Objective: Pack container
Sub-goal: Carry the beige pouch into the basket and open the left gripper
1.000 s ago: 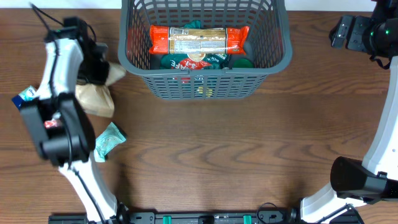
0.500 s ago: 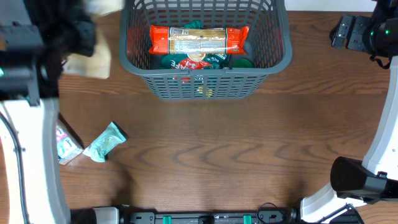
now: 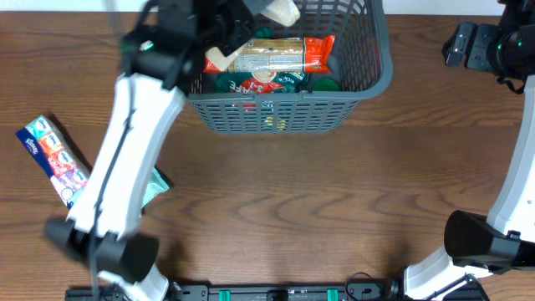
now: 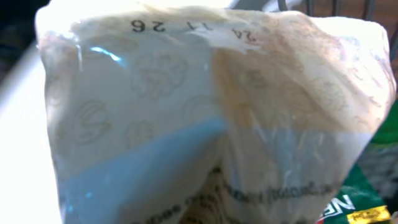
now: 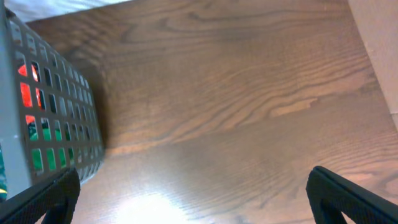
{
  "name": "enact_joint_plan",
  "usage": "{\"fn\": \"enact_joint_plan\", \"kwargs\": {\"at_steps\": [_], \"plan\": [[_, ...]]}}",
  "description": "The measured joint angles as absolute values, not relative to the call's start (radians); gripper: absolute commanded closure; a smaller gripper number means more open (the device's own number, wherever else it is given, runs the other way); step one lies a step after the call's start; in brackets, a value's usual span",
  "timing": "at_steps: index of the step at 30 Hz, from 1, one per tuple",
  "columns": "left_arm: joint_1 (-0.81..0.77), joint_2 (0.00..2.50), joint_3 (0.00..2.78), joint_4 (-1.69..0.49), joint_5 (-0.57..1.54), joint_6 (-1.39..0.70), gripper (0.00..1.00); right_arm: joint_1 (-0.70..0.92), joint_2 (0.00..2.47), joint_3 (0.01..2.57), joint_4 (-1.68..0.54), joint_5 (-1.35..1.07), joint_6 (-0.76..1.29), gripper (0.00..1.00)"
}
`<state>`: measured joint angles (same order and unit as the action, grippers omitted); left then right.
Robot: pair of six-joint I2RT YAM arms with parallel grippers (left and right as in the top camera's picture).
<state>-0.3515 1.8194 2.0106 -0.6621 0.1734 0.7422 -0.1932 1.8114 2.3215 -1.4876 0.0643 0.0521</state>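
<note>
The dark grey slotted basket stands at the back centre of the table. It holds a long red-ended packet lying over green packets. My left gripper is over the basket's left half, shut on a tan and whitish packet. That packet fills the left wrist view and hides the fingers there. My right gripper is open and empty over bare table, right of the basket wall. In the overhead view the right gripper is at the far right.
A colourful tissue pack lies at the left edge. A teal packet lies beside it, partly under my left arm. A green packet shows below the held one. The wooden table stretches out in front of the basket.
My left arm has swung right from the table's left side to above the basket, carrying the tan packet. The tissue pack now lies uncovered at the left. The right arm has not moved.
</note>
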Motion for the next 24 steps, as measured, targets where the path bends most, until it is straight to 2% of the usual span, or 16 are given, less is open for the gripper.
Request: {"fn": "enact_joint_plan", "kwargs": {"at_steps": [11, 15, 16, 18, 19, 21, 22, 24], "plan": [[-0.349, 2.096, 2.008, -0.67, 0.173, 0.8, 0.93, -0.193, 1.811, 2.321, -1.522, 0.064, 0.052, 0.01], [-0.348, 2.122, 2.008, -0.762, 0.173, 0.811, 0.72, -0.193, 1.811, 2.321, -1.521, 0.065, 0.052, 0.01], [-0.349, 2.125, 2.007, -0.796, 0.173, 0.813, 0.6, -0.193, 1.811, 2.321, -1.52, 0.065, 0.052, 0.01], [-0.349, 2.125, 2.007, -0.845, 0.173, 0.816, 0.45, -0.193, 1.811, 2.321, -1.515, 0.065, 0.052, 0.01], [-0.349, 2.125, 2.007, -0.866, 0.173, 0.821, 0.31, -0.193, 1.811, 2.321, -1.512, 0.066, 0.052, 0.01], [-0.349, 2.125, 2.007, -0.896, 0.173, 0.815, 0.12, -0.193, 1.811, 2.321, -1.508, 0.068, 0.052, 0.01], [-0.349, 2.125, 2.007, -0.91, 0.173, 0.815, 0.05, -0.193, 1.811, 2.321, -1.506, 0.069, 0.052, 0.01], [-0.349, 2.125, 2.007, -0.939, 0.173, 0.817, 0.01, -0.193, 1.811, 2.321, -1.506, 0.069, 0.052, 0.01]]}}
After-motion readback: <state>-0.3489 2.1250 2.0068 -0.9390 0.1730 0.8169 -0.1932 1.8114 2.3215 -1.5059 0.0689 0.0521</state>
